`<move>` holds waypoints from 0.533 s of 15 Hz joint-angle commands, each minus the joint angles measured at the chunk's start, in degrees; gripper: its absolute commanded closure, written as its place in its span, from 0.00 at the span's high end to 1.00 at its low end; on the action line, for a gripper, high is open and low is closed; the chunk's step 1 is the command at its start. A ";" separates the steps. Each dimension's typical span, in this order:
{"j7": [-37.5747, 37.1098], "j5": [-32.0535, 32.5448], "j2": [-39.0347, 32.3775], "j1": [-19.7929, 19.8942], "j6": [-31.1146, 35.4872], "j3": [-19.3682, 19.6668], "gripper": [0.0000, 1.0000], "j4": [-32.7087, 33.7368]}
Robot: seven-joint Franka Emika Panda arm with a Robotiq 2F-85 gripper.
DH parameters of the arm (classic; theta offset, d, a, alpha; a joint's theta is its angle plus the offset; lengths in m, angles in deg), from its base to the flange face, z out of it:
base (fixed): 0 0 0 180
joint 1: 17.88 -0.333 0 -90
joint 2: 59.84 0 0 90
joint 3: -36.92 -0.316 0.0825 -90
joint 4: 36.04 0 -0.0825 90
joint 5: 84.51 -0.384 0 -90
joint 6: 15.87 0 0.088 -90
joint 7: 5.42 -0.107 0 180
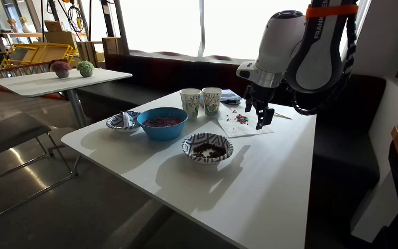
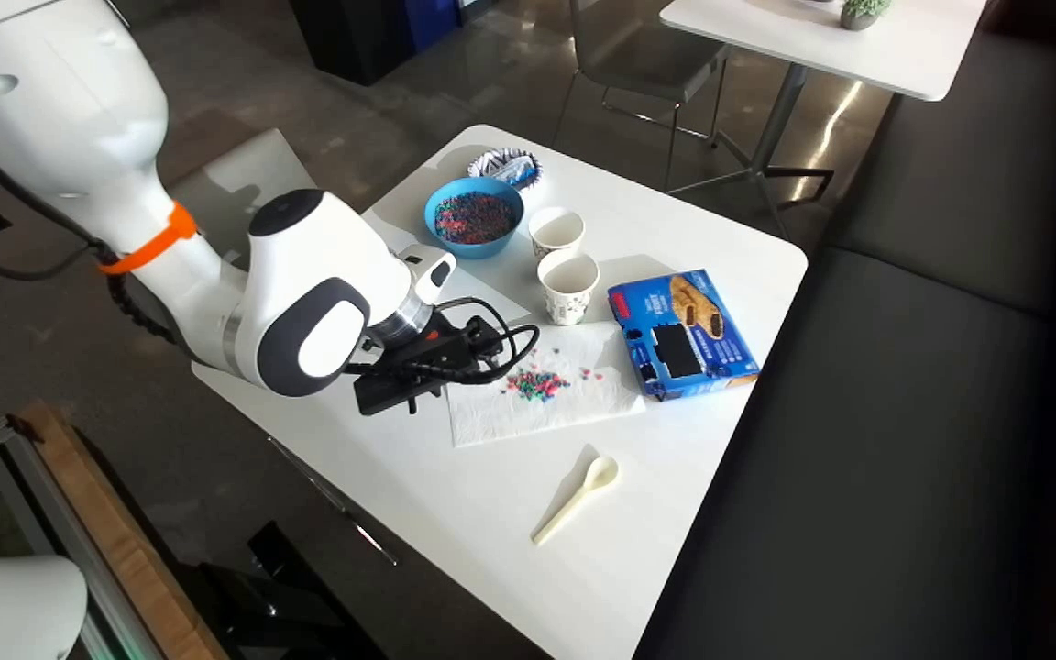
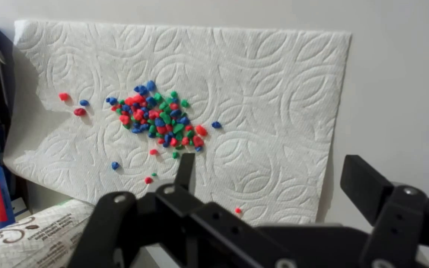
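In an exterior view, the arm (image 1: 280,45) reaches over the white table (image 1: 275,193) from the right, its wrist bent so that the gripper (image 3: 275,173) hangs fingers-down above the surface. Seen from the wrist, the jaws stand wide apart, one finger in front of the middle of the paper towel (image 3: 270,96), its partner past the towel's right edge. The small coloured pebbles (image 3: 158,119) lie heaped on the towel, left of its middle, with a few strays. In an exterior view, a patterned bowl (image 1: 216,138) of dark bits (image 1: 219,151) sits nearer, left of the gripper.
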 commanded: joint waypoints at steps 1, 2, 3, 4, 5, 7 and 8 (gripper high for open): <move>-1.71 -2.83 -5.72 -6.09 5.73 3.22 0.98 -0.49; -1.55 -3.60 -6.67 -6.70 6.54 3.08 0.99 -0.61; -1.37 -4.07 -7.24 -6.62 7.08 2.47 0.99 -0.65; -1.18 -4.76 -8.08 -7.02 7.83 2.26 1.00 -0.69; -1.03 -5.60 -8.98 -7.79 8.59 2.46 0.97 -0.71; -0.79 -7.14 -10.08 -8.39 9.84 2.49 0.90 -0.63; -0.64 -7.78 -10.35 -8.59 10.27 2.48 0.85 -0.67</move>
